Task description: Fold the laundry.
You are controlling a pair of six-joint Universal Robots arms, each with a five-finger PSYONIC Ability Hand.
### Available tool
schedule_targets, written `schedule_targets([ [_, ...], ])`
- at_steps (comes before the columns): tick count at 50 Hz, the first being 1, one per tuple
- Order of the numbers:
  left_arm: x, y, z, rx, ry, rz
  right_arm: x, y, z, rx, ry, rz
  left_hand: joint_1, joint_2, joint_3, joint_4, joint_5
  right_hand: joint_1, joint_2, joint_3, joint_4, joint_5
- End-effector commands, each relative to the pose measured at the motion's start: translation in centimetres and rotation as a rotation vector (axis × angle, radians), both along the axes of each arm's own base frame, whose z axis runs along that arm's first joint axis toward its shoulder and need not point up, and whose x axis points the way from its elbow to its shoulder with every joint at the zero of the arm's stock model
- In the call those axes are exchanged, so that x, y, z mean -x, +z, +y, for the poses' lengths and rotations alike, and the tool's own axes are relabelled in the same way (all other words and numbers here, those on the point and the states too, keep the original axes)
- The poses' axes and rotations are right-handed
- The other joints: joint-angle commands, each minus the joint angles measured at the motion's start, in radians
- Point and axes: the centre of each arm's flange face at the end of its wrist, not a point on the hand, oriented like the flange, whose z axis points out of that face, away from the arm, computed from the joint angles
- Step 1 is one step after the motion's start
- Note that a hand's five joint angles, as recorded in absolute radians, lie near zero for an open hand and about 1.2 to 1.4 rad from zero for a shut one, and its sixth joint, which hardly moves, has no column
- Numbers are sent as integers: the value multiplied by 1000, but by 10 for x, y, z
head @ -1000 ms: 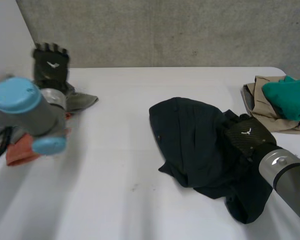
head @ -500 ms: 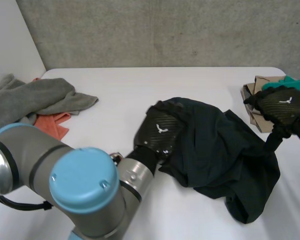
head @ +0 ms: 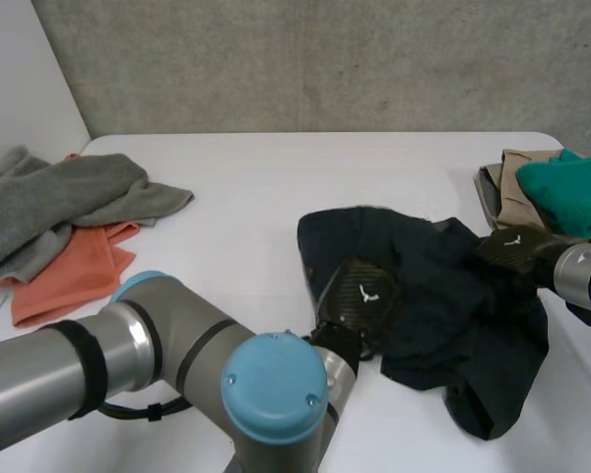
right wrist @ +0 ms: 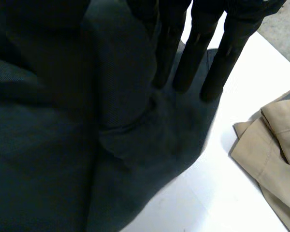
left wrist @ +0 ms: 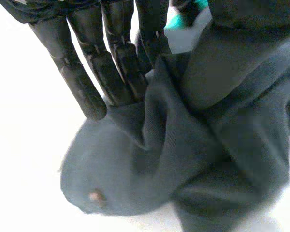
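A dark navy garment (head: 428, 296) lies crumpled on the white table (head: 236, 197), right of the middle. My left hand (head: 360, 294) is at its near left edge. In the left wrist view its fingers (left wrist: 87, 72) are nearly straight, with a fold of the garment (left wrist: 183, 159) pinched between them and the thumb. My right hand (head: 512, 246) is at the garment's right edge. Its straight fingers (right wrist: 193, 53) press a raised fold of the dark cloth (right wrist: 63, 145) against the thumb side.
A beige garment (head: 517, 202) with a teal cloth (head: 566, 192) on top lies at the right table edge, close to my right hand; the beige one (right wrist: 275, 145) lies just beyond its fingertips. A grey towel (head: 69, 197) and an orange cloth (head: 74, 271) lie far left.
My left arm swung from the far left pile across to the garment's left edge and closed on it. My right hand let go of the garment and moved off to the right, then came back down lower.
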Motion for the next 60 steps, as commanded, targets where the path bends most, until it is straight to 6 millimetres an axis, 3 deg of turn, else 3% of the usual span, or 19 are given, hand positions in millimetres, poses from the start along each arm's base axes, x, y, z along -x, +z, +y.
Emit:
schedule_targets([
  [1, -7, 37, -45, 131, 174, 83, -20, 6, 8, 24, 46, -101, 256, 273, 313, 275, 299, 576, 491, 513, 513, 513],
  [3, -11, 50, -57, 161, 201, 114, -25, 16, 11, 41, 42, -143, 256, 273, 313, 275, 299, 576, 491, 513, 513, 513],
  [8, -34, 89, -103, 245, 312, 184, -38, 69, 24, 98, -31, -340, 256, 273, 313, 275, 299, 576, 491, 513, 513, 513],
  [11, -56, 112, -141, 295, 402, 221, -41, 96, 34, 108, -87, -466, 256, 273, 313, 275, 299, 576, 491, 513, 513, 513],
  [13, -60, 118, -151, 309, 411, 227, -47, 101, 42, 95, -89, -510, 256, 273, 313, 275, 299, 576, 491, 513, 513, 513],
  [19, -64, 125, -175, 349, 356, 230, -104, 96, 87, -12, -15, -660, 256, 273, 313, 275, 299, 576, 491, 513, 513, 513],
  [24, -75, 124, -203, 373, 389, 230, -139, 79, 102, -75, -23, -769, 256, 273, 313, 275, 299, 576, 491, 513, 513, 513],
  [29, -88, 123, -227, 388, 438, 230, -164, 49, 102, -142, -8, -801, 256, 273, 313, 275, 299, 576, 491, 513, 513, 513],
  [32, -97, 117, -235, 380, 460, 215, -175, 34, 100, -170, -2, -782, 256, 273, 313, 275, 299, -40, -125, -103, -103, -103],
  [33, -98, 115, -236, 373, 463, 209, -177, 32, 100, -173, 0, -777, 256, 273, 313, 275, 299, -229, -313, -291, -291, -291],
  [34, -99, 110, -236, 358, 463, 196, -178, 32, 99, -170, 2, -764, 45, 61, 101, 64, 87, -530, -615, -593, -593, -592],
  [35, -99, 108, -235, 349, 463, 188, -177, 32, 99, -167, 3, -752, -167, -150, -110, -148, -124, -646, -731, -709, -709, -709],
  [37, -100, 102, -232, 325, 461, 167, -175, 35, 100, -150, 19, -712, -567, -550, -510, -547, -524, -646, -731, -709, -709, -709],
  [38, -102, 98, -230, 304, 462, 149, -174, 36, 100, -141, 27, -691, -641, -624, -584, -622, -598, -646, -731, -709, -709, -709],
  [42, -105, 88, -220, 254, 459, 111, -162, 42, 94, -65, 57, -568, -718, -701, -661, -699, -675, -646, -731, -709, -709, -709],
  [48, -120, 115, -192, 237, 467, 99, -130, 43, 77, 3, 52, -346, -721, -704, -664, -702, -678, -646, -731, -709, -709, -709],
  [52, -131, 129, -164, 212, 470, 92, -122, 43, 76, 34, 96, -247, -715, -698, -659, -696, -673, -646, -731, -709, -709, -709],
  [57, -141, 142, -110, 163, 446, 106, -98, 58, 50, 144, 77, -182, -712, -695, -656, -693, -670, -646, -731, -709, -709, -709],
  [60, -142, 142, -87, 127, 419, 121, -94, 66, 46, 181, 97, -180, -703, -687, -647, -684, -661, -646, -731, -709, -709, -709],
])
